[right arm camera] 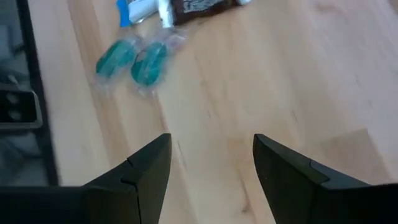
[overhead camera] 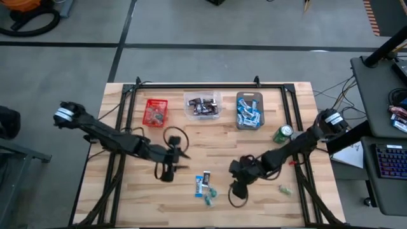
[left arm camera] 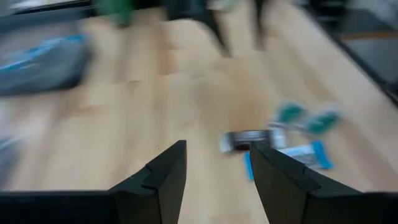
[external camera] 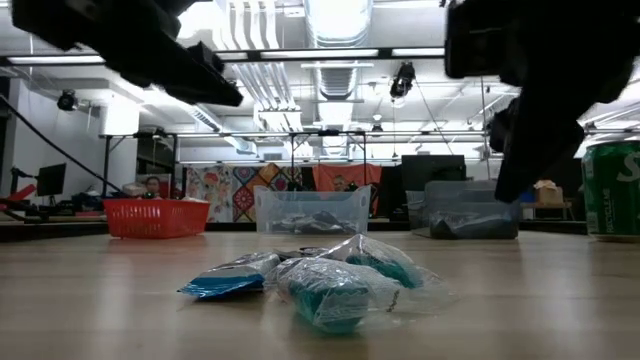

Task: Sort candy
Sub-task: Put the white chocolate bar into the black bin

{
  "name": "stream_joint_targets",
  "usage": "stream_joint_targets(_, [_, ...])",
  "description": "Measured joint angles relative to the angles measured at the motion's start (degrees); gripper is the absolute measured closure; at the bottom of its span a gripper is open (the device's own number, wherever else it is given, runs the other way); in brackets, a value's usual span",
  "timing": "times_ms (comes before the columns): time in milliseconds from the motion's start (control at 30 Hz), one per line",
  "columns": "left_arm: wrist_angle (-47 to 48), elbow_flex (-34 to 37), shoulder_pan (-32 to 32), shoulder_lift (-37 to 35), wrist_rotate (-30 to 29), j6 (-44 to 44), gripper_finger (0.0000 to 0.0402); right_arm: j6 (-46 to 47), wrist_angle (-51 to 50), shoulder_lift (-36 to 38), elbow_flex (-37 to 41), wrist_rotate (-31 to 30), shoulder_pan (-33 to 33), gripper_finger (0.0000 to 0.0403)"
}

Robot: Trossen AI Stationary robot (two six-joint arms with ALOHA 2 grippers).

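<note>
A small heap of candy lies on the wooden table near its front middle: a blue-and-white piece [overhead camera: 199, 186], a dark piece [overhead camera: 206, 178] and two green ones [overhead camera: 210, 194], also in the low view [external camera: 320, 280]. Another green candy [overhead camera: 284, 189] lies alone to the right. My left gripper [overhead camera: 178, 163] hovers left of the heap, open, with nothing between its fingers [left arm camera: 219, 149]; the dark piece [left arm camera: 245, 140] lies just ahead of them. My right gripper [overhead camera: 236, 187] hovers right of the heap, open and empty [right arm camera: 211, 140]; the green pieces [right arm camera: 134, 62] lie ahead of it.
At the far side of the table stand a red bin [overhead camera: 155, 111], a clear bin [overhead camera: 203, 105] holding dark candy and a grey bin [overhead camera: 249, 110] holding blue-and-white candy. A green can [overhead camera: 283, 133] stands at the right. A black frame rail [overhead camera: 191, 85] runs along the far edge.
</note>
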State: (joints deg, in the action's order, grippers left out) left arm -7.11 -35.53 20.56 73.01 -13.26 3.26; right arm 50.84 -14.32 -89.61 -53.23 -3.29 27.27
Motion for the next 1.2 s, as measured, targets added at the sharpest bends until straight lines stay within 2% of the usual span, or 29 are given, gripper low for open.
stream_joint_targets(133, [-9.77, -0.02, 0.99, 8.37, 6.35, -7.02, 0.0242, -3.98, 0.12, -0.08, 0.0, -4.83, 1.21, 0.0188])
stream_joint_targets(267, [-10.76, -0.05, 1.74, 15.42, 8.09, -16.99, 0.0242, -4.46, 0.1, -0.08, 0.0, -5.62, 2.02, 0.0188])
stream_joint_targets(367, [-12.47, -0.96, 1.65, 19.54, 9.06, -17.91, 0.0242, -4.52, 0.1, -0.08, 0.0, -5.6, 2.31, 0.0188])
stream_joint_targets(567, [-16.78, -4.24, 1.67, 25.4, 14.67, -19.1, 0.0241, -4.96, 0.15, -0.08, 0.0, -5.84, 2.24, 0.0188])
stream_joint_targets(867, [-16.4, -9.27, 1.52, 32.61, 18.98, -28.94, 0.0233, -5.06, 0.45, -0.08, 0.0, -5.84, 2.22, 0.0188])
stream_joint_targets(1100, [-14.92, -10.98, -0.69, 36.24, 27.07, -28.62, 0.0215, -5.06, 1.08, -0.08, 0.0, -5.84, 2.22, 0.0188])
stream_joint_targets(1200, [-15.71, -10.79, -1.65, 37.23, 28.68, -28.12, 0.0216, -5.42, 1.39, -0.08, 0.0, -5.84, 2.22, 0.0188])
